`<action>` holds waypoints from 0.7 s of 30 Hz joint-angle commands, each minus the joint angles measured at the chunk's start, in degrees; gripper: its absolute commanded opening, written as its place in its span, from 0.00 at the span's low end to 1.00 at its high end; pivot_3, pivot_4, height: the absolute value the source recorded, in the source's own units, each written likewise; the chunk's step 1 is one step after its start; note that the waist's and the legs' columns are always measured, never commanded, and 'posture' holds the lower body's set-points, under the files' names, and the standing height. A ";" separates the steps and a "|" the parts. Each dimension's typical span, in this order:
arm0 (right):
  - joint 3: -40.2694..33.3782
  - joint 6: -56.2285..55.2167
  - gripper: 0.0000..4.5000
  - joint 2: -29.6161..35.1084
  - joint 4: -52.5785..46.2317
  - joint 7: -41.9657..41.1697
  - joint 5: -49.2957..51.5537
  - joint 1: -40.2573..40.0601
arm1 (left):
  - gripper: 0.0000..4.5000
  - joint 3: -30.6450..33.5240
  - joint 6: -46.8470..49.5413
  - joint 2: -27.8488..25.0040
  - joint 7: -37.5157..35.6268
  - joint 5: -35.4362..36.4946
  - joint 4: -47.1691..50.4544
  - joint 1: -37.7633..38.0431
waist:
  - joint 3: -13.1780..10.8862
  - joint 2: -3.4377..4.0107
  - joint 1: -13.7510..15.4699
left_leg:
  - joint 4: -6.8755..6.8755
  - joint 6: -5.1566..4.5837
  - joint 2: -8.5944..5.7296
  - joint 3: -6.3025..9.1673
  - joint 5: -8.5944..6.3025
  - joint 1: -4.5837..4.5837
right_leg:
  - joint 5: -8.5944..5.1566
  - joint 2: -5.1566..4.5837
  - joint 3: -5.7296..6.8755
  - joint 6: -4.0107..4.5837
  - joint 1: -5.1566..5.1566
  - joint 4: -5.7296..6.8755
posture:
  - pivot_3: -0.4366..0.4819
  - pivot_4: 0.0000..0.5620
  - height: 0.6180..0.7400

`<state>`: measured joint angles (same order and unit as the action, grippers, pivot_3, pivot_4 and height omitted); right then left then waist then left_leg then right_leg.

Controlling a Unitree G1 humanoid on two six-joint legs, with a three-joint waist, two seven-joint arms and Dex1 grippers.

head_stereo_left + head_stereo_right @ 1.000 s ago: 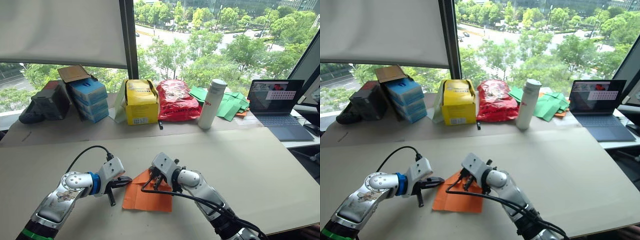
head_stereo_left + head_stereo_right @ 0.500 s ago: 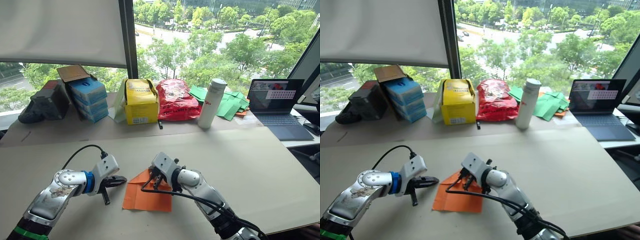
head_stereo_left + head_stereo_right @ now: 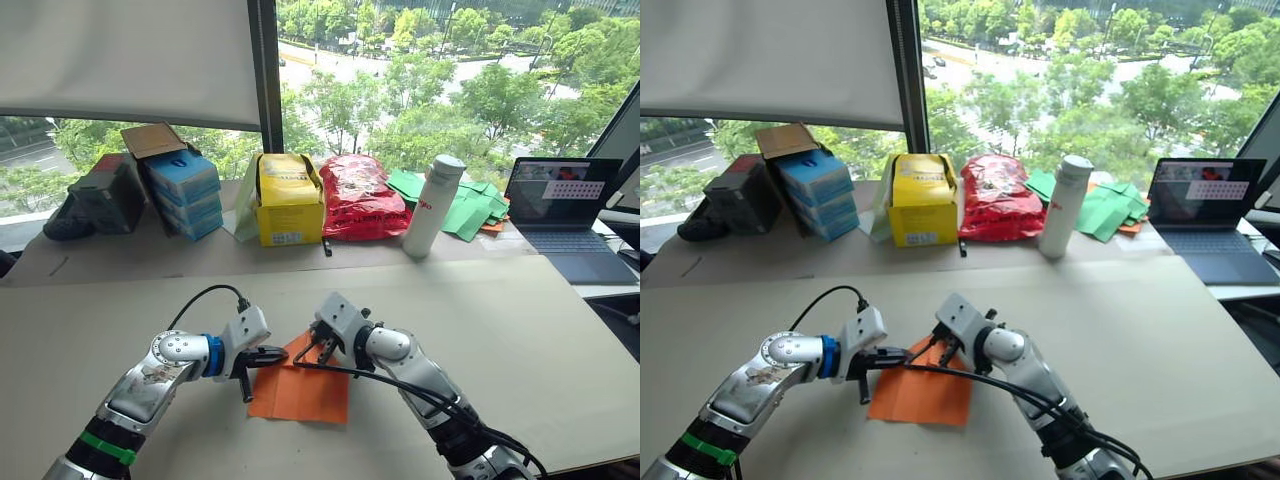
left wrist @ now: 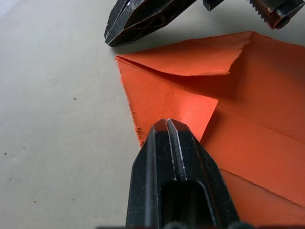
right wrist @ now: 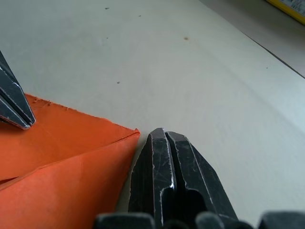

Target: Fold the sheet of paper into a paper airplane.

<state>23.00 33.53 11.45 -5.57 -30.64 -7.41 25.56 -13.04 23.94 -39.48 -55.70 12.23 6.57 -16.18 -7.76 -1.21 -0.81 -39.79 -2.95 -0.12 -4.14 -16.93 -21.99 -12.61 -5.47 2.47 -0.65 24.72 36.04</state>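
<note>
Early folding step: orange paper [image 3: 300, 388] near bench's front edge, top corners folded in. Left gripper [image 4: 167, 125] jaws closed, pressing flap; right gripper [image 5: 164, 135] closed beside tip. Next: crease firmly.

head stereo pair looking down over table [image 3: 560, 340]; wrist cameras close, both sharing orange sheet of paper [image 4: 248, 109]

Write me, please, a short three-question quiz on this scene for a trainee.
1. True or false: the right end effector is shut.
2. What stands between the red bag and the green papers? A) white bottle B) blue box C) black shoe
3. Fill in: the sheet of paper under the left end effector is coloured ____.
Key: 1 true; 2 A; 3 orange.
</note>
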 commanded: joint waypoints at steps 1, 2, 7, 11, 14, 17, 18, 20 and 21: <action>-3.23 1.91 0.00 1.83 -7.93 -1.74 2.85 -1.33 | 0.01 -3.11 -2.37 0.54 0.29 -4.26 -4.51 -0.11 | 0.00 0.00 0.30 | 0.00 -0.14 0.00 0.00 -0.08 0.01 | 0.00 -0.01 0.00 0.00 -0.01 0.00 | 0.48 0.27 1.00; -4.38 2.83 0.00 3.27 -10.05 -2.83 3.83 -2.30 | 0.01 -3.37 -2.92 0.82 0.22 -4.64 -5.05 -0.35 | 0.00 0.01 0.42 | -0.02 -0.27 -0.01 0.02 -0.15 0.02 | 0.00 -0.01 0.03 -0.01 -0.05 0.00 | 0.48 0.27 1.00; -10.83 6.66 0.00 16.25 -21.04 -13.03 11.34 -9.52 | 0.01 -3.89 -4.35 2.11 0.04 -5.36 -7.23 -1.17 | -0.02 0.04 1.33 | -0.15 -0.65 -0.02 0.07 -0.37 0.17 | 0.06 -0.05 0.19 -0.13 -0.41 -0.20 | 0.48 0.27 1.00; -13.11 6.43 0.00 25.89 -25.17 -20.44 16.38 -16.61 | 0.01 -4.00 -4.68 2.76 0.02 -5.69 -7.94 -1.44 | -0.01 0.05 1.49 | -0.16 -0.70 0.01 0.07 -0.40 0.30 | 0.07 -0.05 0.21 -0.17 -0.52 -0.24 | 0.48 0.27 1.00; -12.56 7.86 0.00 28.51 -30.10 -24.34 21.85 -20.82 | 0.01 -4.17 -4.86 3.11 0.02 -6.04 -8.66 -1.75 | -0.01 0.05 1.47 | -0.16 -0.69 0.06 0.08 -0.39 0.35 | 0.06 -0.02 0.15 -0.14 -0.56 -0.21 | 0.48 0.27 1.00; -8.65 8.03 0.00 29.23 -32.08 -23.10 21.09 -23.37 | 0.01 -4.57 -5.04 3.23 -0.57 -6.34 -9.09 -2.19 | -0.01 0.04 1.46 | -0.17 -0.69 0.06 0.08 -0.39 0.40 | 0.05 -0.03 0.07 -0.15 -0.58 -0.19 | 0.48 0.27 1.00; -7.62 7.99 0.00 29.01 -32.05 -21.91 20.26 -23.59 | 0.01 -4.66 -5.07 3.22 -0.70 -6.44 -9.09 -2.27 | 0.01 0.01 1.49 | -0.17 -0.69 0.06 0.08 -0.39 0.41 | 0.06 -0.04 0.06 -0.15 -0.58 -0.19 | 0.48 0.27 1.00; -5.37 7.72 0.00 28.21 -31.30 -19.13 18.20 -23.96 | 0.01 -4.89 -5.03 3.21 -0.97 -6.53 -9.11 -2.54 | 0.01 0.01 1.49 | -0.18 -0.69 0.05 0.08 -0.39 0.40 | 0.05 -0.07 0.07 -0.16 -0.58 -0.20 | 0.48 0.27 1.00; -4.25 7.67 0.00 28.00 -30.95 -17.94 17.25 -24.28 | 0.01 -5.04 -4.90 3.21 -1.12 -6.54 -9.07 -2.69 | 0.01 0.01 1.52 | -0.19 -0.69 0.04 0.07 -0.39 0.37 | 0.06 -0.08 0.07 -0.17 -0.55 -0.20 | 0.48 0.27 1.00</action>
<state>17.89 41.65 39.64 -35.78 -50.56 11.34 1.49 -15.92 17.55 -36.04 -56.30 8.24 -0.04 -19.97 -7.75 -1.20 0.71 -39.99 -3.64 -0.08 -4.06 -17.32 -21.63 -12.55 -5.56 2.54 -0.82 24.17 35.84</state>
